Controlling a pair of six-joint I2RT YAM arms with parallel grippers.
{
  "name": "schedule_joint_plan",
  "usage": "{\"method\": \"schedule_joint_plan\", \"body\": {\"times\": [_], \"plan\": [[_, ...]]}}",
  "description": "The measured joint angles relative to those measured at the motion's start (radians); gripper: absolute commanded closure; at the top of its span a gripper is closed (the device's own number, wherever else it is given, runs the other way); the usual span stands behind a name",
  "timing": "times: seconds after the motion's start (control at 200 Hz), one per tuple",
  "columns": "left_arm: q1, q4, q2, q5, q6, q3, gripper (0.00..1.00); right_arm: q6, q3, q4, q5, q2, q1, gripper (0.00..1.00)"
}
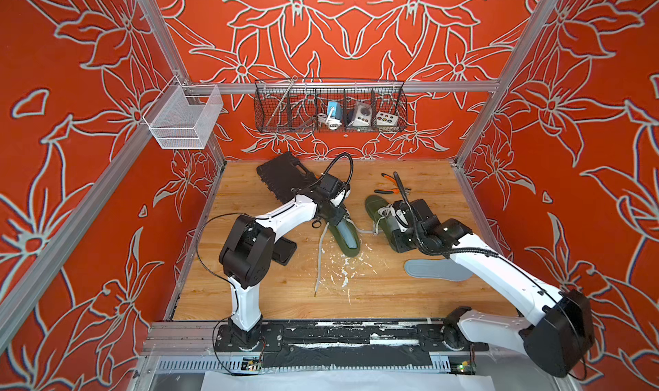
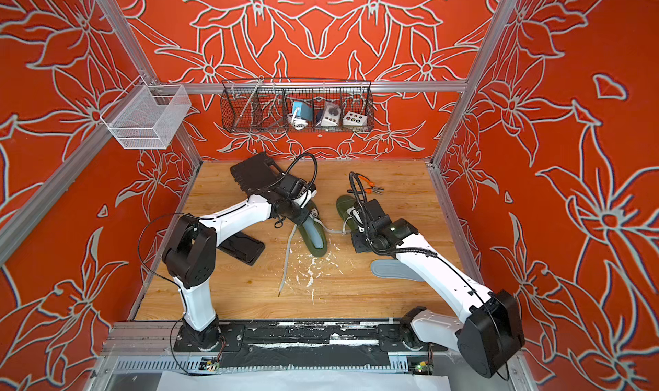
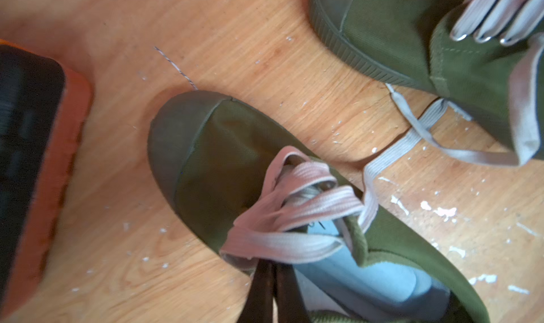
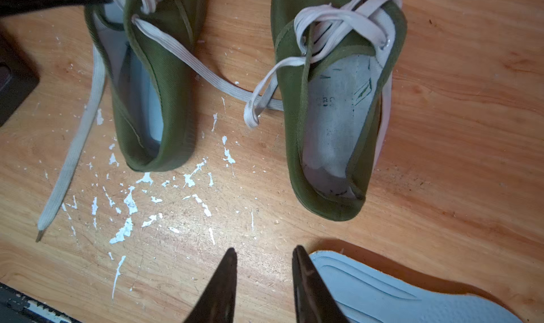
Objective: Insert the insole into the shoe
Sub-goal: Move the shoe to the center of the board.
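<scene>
Insole [image 1: 347,235] in left shoe [image 1: 352,252], loose insole [image 1: 435,270] before right shoe [image 1: 374,206]

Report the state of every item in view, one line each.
Left gripper, shut, at shoe opening.
Right gripper, open, empty.
Shoe under left gripper, blue insole inside, laces untied.
Other shoe, no blue insole.
Loose insole, flat on table, outside both shoes.
</scene>
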Motion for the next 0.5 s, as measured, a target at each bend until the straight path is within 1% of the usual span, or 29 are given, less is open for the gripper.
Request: {"method": "schedule_joint_plan", "body": {"times": [0.265,0.5], "plan": [[0.084,-0.070,0.037,-0.020,0.105,0.076,1.00,0.000,-0.009,-0.013,-0.003,-0.006,-0.020,0.64],[0.102,-0.056,0.067,0.044,0.113,0.089,1.00,0.023,-0.016,-0.025,-0.005,-0.017,-0.043,0.56]]}}
